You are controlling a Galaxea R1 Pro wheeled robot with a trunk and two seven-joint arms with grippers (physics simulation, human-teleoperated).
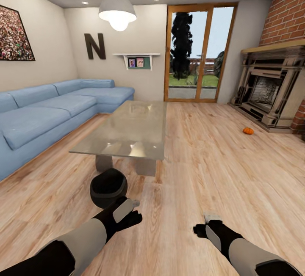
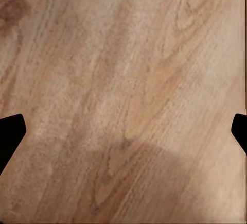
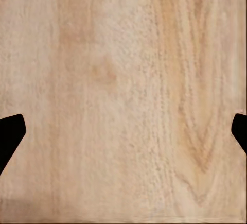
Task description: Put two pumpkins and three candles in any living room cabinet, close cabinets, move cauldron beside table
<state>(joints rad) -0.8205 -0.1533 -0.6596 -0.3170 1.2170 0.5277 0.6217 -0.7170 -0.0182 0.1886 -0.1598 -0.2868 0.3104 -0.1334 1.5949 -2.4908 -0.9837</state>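
Your two arms reach forward and low, forearms angled inward. Your left pincer (image 1: pixel 127 214) and right pincer (image 1: pixel 202 225) point downward, each with its fingertips (image 2: pixel 10 131) spread wide at the wrist view's edges, gripping nothing.

Orange pumpkin (image 1: pixel 248 131) on floor, black cauldron (image 1: pixel 108 187) beside table (image 1: pixel 127 130)

Open wood floor (image 1: pixel 212 174) ahead and right, glass table (image 1: pixel 127 130) and black cauldron (image 1: pixel 108 188) blocking left

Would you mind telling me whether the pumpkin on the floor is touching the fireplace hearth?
Apart. In the head view, the pumpkin sits on the wooden floor, with a strip of bare boards between it and the fireplace.
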